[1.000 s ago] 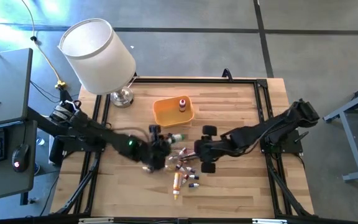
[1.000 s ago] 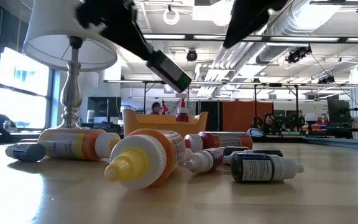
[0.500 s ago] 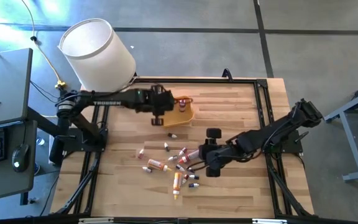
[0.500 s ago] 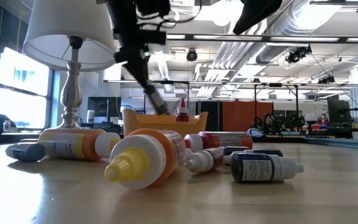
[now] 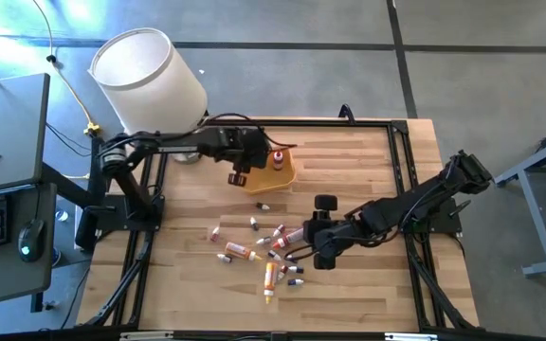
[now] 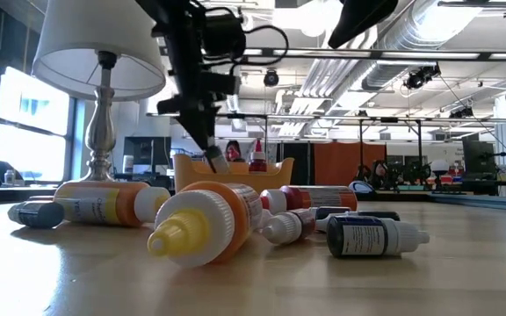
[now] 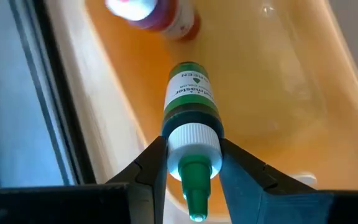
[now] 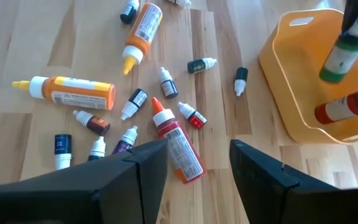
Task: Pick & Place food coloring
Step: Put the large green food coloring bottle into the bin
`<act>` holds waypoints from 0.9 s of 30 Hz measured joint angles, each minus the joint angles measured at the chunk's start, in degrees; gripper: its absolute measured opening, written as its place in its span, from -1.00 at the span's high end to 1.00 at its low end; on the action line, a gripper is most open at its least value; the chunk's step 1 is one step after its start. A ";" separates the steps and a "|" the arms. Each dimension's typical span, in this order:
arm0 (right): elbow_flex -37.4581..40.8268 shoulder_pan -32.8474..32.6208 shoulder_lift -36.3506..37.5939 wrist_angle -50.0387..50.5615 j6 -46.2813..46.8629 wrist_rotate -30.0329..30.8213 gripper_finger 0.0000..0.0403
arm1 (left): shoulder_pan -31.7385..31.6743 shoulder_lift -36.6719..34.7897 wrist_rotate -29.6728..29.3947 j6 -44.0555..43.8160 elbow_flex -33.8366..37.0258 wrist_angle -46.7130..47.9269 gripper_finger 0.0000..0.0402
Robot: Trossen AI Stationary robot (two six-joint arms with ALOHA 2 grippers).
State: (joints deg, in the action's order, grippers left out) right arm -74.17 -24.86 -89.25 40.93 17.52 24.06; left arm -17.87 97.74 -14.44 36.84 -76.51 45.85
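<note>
Left end effector (image 7: 193, 163) clamped on the green bottle; right end effector (image 8: 191, 163) hovers, apparently open.

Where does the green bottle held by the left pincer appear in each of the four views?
High view: not discernible; the left pincer hides it at the orange tray.
Low view: only a sliver shows under the pincer, above the tray's rim.
Left wrist view: green bottle at centre, between the fingers.
Right wrist view: upper right, over the tray.
Shared landmark: the orange tray.
</note>
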 joint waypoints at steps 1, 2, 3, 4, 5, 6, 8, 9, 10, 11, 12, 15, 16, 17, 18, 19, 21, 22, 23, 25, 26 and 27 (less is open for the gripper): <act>0.00 0.00 0.00 -0.01 -0.01 0.04 0.18 | 0.04 0.90 -0.65 0.49 0.02 0.19 0.46; 0.00 0.00 0.00 -0.09 -0.03 0.08 0.18 | 0.38 1.82 -1.53 0.64 0.02 -0.07 0.45; 0.00 0.00 0.00 -0.11 -0.11 0.19 0.18 | 0.48 2.54 -2.34 0.64 0.04 -0.42 0.43; 0.00 0.04 0.00 -0.07 -0.26 0.21 0.18 | 0.64 3.12 -3.12 0.62 0.04 -0.46 0.41; 0.00 0.08 0.00 -0.16 -0.67 0.23 0.18 | 0.64 3.59 -4.10 0.62 0.04 -0.80 0.38; 0.00 0.09 0.00 -0.24 -1.10 0.28 0.18 | 0.74 4.05 -4.39 0.62 0.03 -1.55 0.36; 0.00 0.09 0.00 -0.27 -1.97 0.58 0.18 | 1.05 4.62 -4.46 0.53 0.02 -2.32 0.31; 0.00 0.09 0.00 -0.36 -2.23 0.86 0.18 | 1.03 4.94 -4.48 0.60 0.02 -2.94 0.29; 0.00 0.09 0.00 -0.40 -2.54 1.21 0.18 | 1.03 5.26 -4.57 0.79 0.02 -3.62 0.28; 0.00 0.09 0.00 -0.42 -2.54 1.54 0.18 | 1.03 5.46 -4.56 0.93 0.04 -3.85 0.27; 0.00 0.09 0.00 -0.43 -2.54 1.76 0.18 | 1.03 5.52 -4.57 0.99 0.06 -4.05 0.26; 0.00 0.09 0.00 -0.42 -2.56 1.98 0.18 | 1.03 5.50 -5.45 1.05 0.02 -5.64 0.25; 0.00 0.09 -0.01 -0.42 -2.56 1.99 0.18 | 1.03 5.50 -5.97 1.07 0.02 -5.68 0.25; 0.00 0.09 -0.01 -0.42 -2.57 1.98 0.18 | 1.05 5.50 -6.60 1.07 -0.25 -5.28 0.25; 0.00 0.09 -0.01 -0.41 -2.58 1.98 0.18 | 1.05 5.50 -7.04 1.03 -0.72 -4.68 0.25; 0.00 0.09 -0.02 -0.39 -2.57 1.98 0.18 | 1.03 5.50 -7.14 0.99 -1.25 -4.55 0.25; 0.00 0.07 0.00 -0.39 -2.56 1.98 0.18 | 1.03 5.50 -7.20 0.92 -2.08 -4.36 0.25; 0.00 0.09 0.00 -0.37 -2.54 1.98 0.18 | 1.03 5.50 -7.10 0.87 -2.36 -3.85 0.25; 0.00 0.09 -0.02 -0.35 -2.50 1.98 0.18 | 1.03 5.50 -6.72 0.50 -2.71 -3.05 0.25; 0.00 0.07 -0.02 -0.29 -1.98 1.96 0.18 | 1.01 5.50 -4.28 -0.26 -3.75 -0.10 0.24; 0.00 0.02 -0.02 -0.24 -1.47 1.88 0.18 | 1.01 5.50 -3.07 -1.38 -4.21 1.94 0.24; 0.00 -0.01 -0.02 -0.11 -0.93 1.60 0.18 | 0.99 5.50 -1.75 -3.03 -4.38 3.62 0.24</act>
State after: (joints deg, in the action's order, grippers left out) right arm -74.17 -24.87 -89.27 40.82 16.59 25.66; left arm -16.88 103.24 -16.19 33.81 -80.89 49.46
